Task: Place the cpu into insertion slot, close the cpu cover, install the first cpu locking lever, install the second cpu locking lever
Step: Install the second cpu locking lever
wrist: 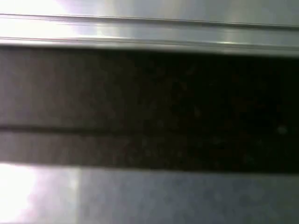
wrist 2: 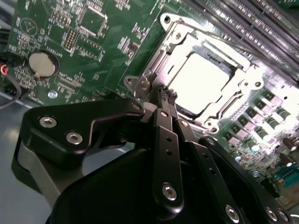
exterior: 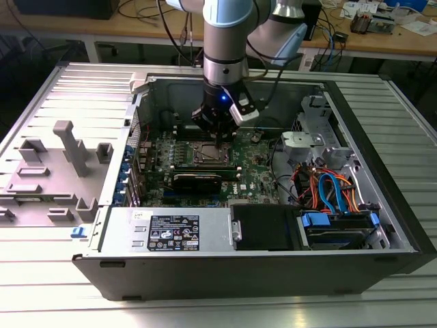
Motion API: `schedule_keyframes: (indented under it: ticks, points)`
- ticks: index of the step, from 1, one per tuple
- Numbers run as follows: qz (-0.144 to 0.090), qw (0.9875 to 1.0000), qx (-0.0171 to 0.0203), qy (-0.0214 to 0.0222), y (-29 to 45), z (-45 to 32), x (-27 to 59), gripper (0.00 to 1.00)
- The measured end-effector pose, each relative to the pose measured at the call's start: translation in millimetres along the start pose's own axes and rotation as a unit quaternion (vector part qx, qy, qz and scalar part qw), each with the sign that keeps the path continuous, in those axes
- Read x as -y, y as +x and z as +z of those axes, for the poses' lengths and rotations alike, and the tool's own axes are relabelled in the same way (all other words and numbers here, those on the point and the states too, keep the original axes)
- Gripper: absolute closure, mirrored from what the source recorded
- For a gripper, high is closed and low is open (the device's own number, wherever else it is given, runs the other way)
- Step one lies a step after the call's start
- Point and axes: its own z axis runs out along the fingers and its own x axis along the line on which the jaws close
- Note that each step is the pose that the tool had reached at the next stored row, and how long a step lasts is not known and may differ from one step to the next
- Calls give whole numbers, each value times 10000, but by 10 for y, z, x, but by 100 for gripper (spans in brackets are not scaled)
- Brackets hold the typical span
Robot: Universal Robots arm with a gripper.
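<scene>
Grey moulded holders [exterior: 58,167] lie on the ribbed table at the exterior view's left, outside the open computer case [exterior: 382,205]. Further right, inside the case, my gripper [exterior: 220,135] hangs low over the green motherboard [exterior: 256,171], its tip right at the edge of the insertion slot [exterior: 210,153]. In the second wrist view my fingers [wrist 2: 167,100] are pressed together, holding nothing, just beside the slot's silver rim. The cpu [wrist 2: 205,79] sits in the slot, its bright metal top showing through the window of the cpu cover [wrist 2: 245,84], which lies flat around it.
</scene>
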Motion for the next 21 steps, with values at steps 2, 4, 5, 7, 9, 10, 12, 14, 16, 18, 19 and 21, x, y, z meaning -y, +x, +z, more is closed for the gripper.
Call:
schedule_keyframes:
  ticks: [2,4,5,7,9,10,12,14,16,18,19,21]
  points:
    - [0,10000,-1,8,1,-6,18,89]
    - [0,10000,-2,20,1,-22,33,89]
    - [0,10000,-1,22,1,-45,43,89]
    - [0,10000,-1,22,1,-63,54,89]
    - [0,10000,-1,24,2,-69,68,89]
    - [-1,10000,-1,25,2,-69,75,89]
    - [0,10000,-1,25,4,-69,105,89]
    - [0,10000,-1,25,5,-68,140,89]
    - [0,10000,-1,25,7,-67,185,89]
    - [-1,10000,-1,26,8,-67,216,89]
    - [0,10000,-1,27,9,-67,223,89]
    - [-1,10000,-1,30,9,-68,236,89]
